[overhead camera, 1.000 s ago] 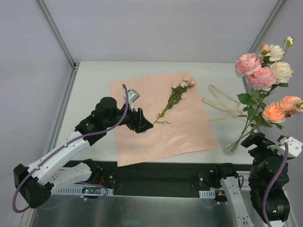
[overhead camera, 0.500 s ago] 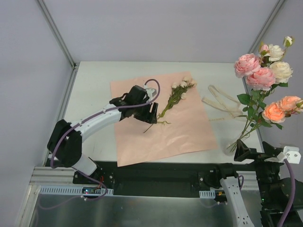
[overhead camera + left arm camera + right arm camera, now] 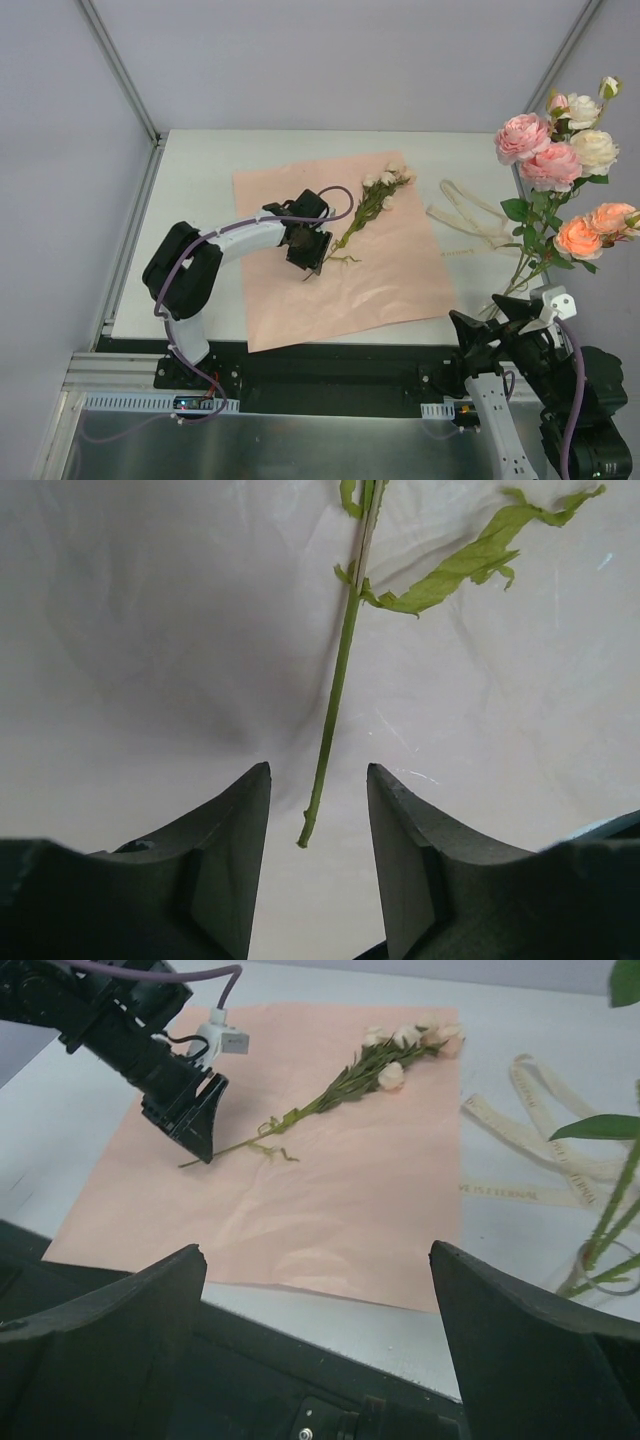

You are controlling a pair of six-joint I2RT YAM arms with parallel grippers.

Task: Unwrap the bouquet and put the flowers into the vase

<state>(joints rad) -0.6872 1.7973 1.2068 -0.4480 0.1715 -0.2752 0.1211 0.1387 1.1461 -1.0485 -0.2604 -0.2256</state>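
The bouquet is undone: its pink wrapping paper (image 3: pixel 390 280) lies flat on the table. A small spray of cream roses (image 3: pixel 372 203) rests on it, thin green stem (image 3: pixel 336 705) pointing to the near left. My left gripper (image 3: pixel 308 262) points down at the stem's cut end, which lies between the half-open jaws with a gap on both sides. Large pink, cream and peach flowers (image 3: pixel 552 160) stand at the right, stems running down into the clear vase (image 3: pixel 575 1282), whose glass barely shows. My right gripper (image 3: pixel 488 318) hangs wide open and empty at the near right edge.
A loose cream ribbon (image 3: pixel 470 225) lies on the white table (image 3: pixel 200 190) between the paper and the standing flowers. Grey enclosure walls and metal posts ring the table. The black front rail (image 3: pixel 330 1400) runs just below my right gripper.
My left gripper came down over the paper to the stem's end, its jaws narrowing. My right arm moved left along the near edge, turning away from the vase.
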